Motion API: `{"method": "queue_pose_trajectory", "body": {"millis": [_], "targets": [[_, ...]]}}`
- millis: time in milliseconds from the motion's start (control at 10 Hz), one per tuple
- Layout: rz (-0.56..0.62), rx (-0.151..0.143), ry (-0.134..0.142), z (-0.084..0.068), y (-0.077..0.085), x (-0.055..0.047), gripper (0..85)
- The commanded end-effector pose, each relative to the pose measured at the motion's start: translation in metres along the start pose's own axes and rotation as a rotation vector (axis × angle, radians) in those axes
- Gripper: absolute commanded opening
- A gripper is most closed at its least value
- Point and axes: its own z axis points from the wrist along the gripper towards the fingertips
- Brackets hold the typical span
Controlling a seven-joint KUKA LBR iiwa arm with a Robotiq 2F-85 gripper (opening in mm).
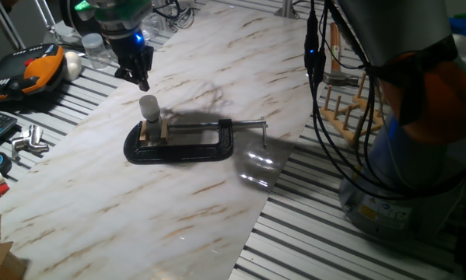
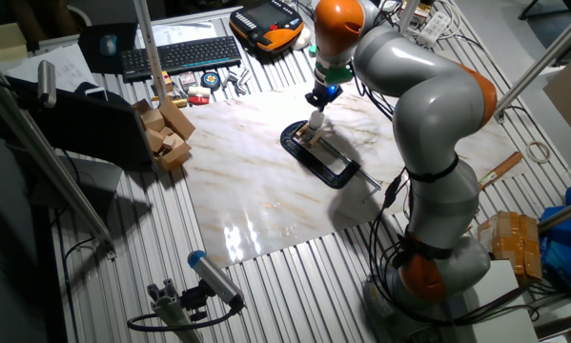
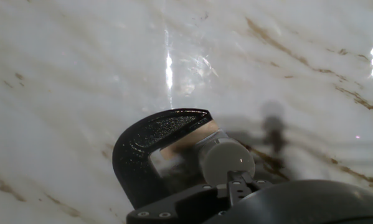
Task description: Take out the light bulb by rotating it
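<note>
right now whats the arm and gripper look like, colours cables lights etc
The arm is bulky, with rounded silver-grey segments and orange rings at its joints. Black cables hang beside it toward the base. The gripper is small and black, with two narrow fingers. Above it, the wrist shows a green glow and a small blue light.

We see a robotics lab: a slatted metal counter (image 2: 295, 286) strewn with a keyboard (image 2: 180, 55), cables (image 1: 338, 124) and a teach pendant (image 2: 266, 24).

The light bulb (image 3: 226, 158) has its base hidden; the hand's (image 1: 139, 78) fingers are too small to read.
</note>
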Motion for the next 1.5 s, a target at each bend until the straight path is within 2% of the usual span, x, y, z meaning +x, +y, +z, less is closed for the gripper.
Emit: {"method": "queue_pose_trajectory", "body": {"millis": [0,100,200,600,1000,1100,1200,1400], "targets": [[0.003,0.010,-0.006,-0.0001,0.0001,0.0000,0.0],[0.005,0.016,-0.002,-0.0001,0.0001,0.0000,0.0],[0.000,0.004,-0.001,-0.0001,0.0001,0.0000,0.0],[-0.016,-0.010,0.000,-0.0003,0.0012,0.0003,0.0],[-0.025,-0.005,-0.007,0.0014,0.0009,-0.0016,0.0],[-0.023,0.004,-0.006,0.0019,0.0015,-0.0015,0.0],[-0.023,0.006,0.002,0.0026,0.0022,-0.0019,0.0],[-0.013,-0.010,0.029,0.0029,0.0040,-0.0017,0.0]]}}
